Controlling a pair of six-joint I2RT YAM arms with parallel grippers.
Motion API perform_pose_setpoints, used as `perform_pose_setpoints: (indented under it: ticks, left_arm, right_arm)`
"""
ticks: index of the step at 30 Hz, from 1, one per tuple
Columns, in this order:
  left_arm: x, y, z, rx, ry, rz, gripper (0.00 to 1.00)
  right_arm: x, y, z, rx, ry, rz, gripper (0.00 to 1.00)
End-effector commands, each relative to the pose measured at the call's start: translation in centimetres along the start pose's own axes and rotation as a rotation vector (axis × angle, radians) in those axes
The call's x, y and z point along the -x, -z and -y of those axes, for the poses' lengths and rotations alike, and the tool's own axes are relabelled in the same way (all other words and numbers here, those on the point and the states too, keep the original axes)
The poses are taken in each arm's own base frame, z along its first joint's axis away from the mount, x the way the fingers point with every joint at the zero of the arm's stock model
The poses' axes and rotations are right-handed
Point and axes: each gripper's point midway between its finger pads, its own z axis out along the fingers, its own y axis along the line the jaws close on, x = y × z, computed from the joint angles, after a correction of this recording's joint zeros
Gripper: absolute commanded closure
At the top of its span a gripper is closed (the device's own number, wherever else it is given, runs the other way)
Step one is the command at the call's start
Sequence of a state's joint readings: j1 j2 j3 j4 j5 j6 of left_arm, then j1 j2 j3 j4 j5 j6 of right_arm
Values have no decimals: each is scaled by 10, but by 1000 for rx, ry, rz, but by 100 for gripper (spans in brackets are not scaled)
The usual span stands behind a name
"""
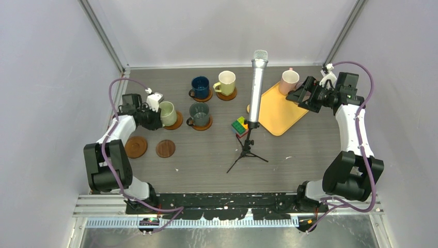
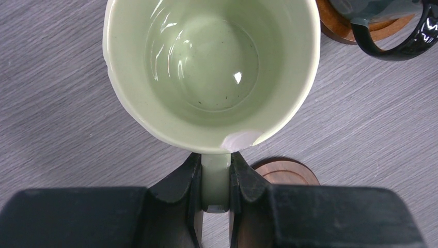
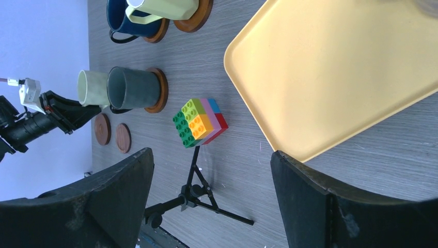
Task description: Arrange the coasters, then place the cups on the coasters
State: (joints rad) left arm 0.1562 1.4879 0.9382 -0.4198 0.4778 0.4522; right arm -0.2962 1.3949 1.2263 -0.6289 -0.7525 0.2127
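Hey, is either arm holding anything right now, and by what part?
The left gripper is shut on the pale green cup, pinching its handle. The right gripper is open and holds nothing.

Bright, even light from overhead, soft all round. The microphone (image 1: 256,88) casts barely a shadow on the grey table (image 1: 206,160). White glints flare inside the pale green cup (image 2: 206,67), its wall crisp, while the left fingers (image 2: 175,191) sit dark and featureless beneath. Over right, the right fingers (image 3: 103,196) go soft and the yellow tray (image 3: 335,67) washes pale.
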Motion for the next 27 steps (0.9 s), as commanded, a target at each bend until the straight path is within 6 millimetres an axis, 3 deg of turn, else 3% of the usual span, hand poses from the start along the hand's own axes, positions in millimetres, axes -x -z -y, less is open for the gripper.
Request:
perform_pose_setpoints:
  ticks: [1, 11, 19, 27]
  left_arm:
    - [28, -6, -6, 16, -91, 103, 100]
    - [25, -14, -4, 27, -122, 82, 97]
    - [18, -16, -2, 48, -160, 47, 77]
    - [21, -2, 3, 49, -170, 39, 45]
  right_arm:
    - [6, -2, -2, 11, 33, 22, 12]
    - [7, -2, -2, 10, 31, 22, 12]
    - [8, -2, -3, 12, 35, 24, 12]
    - [6, 0, -3, 12, 60, 13, 12]
